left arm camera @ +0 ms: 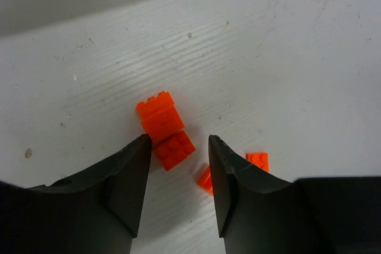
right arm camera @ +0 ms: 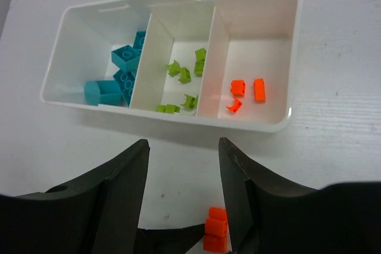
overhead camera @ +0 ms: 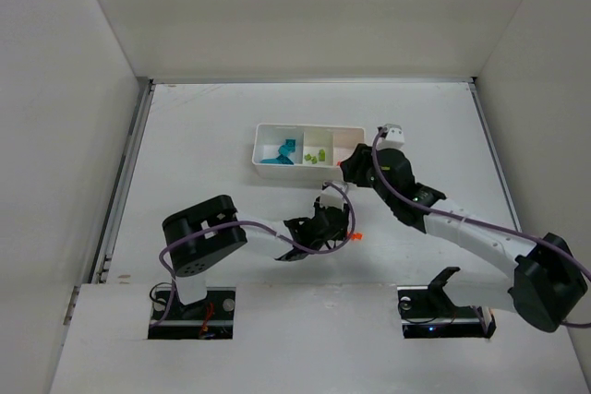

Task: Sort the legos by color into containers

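The white tray (right arm camera: 271,124) has three compartments: teal legos (right arm camera: 122,69) on the left, lime-green legos (right arm camera: 186,75) in the middle, three orange legos (right arm camera: 247,90) on the right. My right gripper (right arm camera: 183,144) is open and empty, above the table just in front of the tray. My left gripper (left arm camera: 178,142) is open, low over loose orange legos on the table: a tall stacked one (left arm camera: 159,116), a flat square one (left arm camera: 174,150) between the fingertips, and two small ones (left arm camera: 257,160) beside the right finger. The top view shows the tray (overhead camera: 268,129) and the orange legos (overhead camera: 355,237).
White walls enclose the table on the left, back and right. In the top view my right gripper (overhead camera: 353,171) hangs over the tray's near right corner, and my left gripper (overhead camera: 334,220) is just in front of it. The two arms are close together.
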{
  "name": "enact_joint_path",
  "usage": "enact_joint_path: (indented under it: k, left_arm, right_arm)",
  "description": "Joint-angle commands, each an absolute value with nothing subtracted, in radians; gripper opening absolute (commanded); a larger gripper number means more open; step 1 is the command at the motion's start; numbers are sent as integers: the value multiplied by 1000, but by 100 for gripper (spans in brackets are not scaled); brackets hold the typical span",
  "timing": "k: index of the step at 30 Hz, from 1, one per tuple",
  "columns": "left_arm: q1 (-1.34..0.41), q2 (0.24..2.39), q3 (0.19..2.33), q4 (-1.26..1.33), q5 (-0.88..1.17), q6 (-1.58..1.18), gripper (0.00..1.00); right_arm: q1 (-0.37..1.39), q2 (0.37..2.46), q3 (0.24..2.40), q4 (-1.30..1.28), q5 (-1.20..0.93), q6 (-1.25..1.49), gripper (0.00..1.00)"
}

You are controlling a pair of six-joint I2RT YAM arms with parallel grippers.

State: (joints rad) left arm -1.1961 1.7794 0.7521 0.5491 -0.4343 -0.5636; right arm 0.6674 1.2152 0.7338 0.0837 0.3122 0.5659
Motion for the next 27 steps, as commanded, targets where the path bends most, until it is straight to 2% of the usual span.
enact_joint_path:
  k: [1, 4, 9, 14, 21, 27]
  left_arm:
    - [-1202, 1801, 787, 526, -462, -566, 37]
    - [-1203, 1796, 787, 488, -463, -565, 31]
    - [-1205, 1779, 762, 448, -483, -561, 29]
    - [-1209, 1750, 764, 417, -502, -542, 23]
    - [-1211, 1574, 758, 407, -541, -492, 22]
    - [-1127, 1491, 799, 419, -520, -482, 23]
  right_arm:
    - [674, 1155, 684, 132, 345, 597, 56]
    - [676, 1106, 641, 130, 345, 607, 56]
    - [665, 1034, 581, 127, 341, 630, 57]
    - [671, 993, 539, 129, 342, 649, 58]
    - [663, 916, 479, 118, 345, 664, 58]
    - [642, 822, 407, 75, 347, 706, 58]
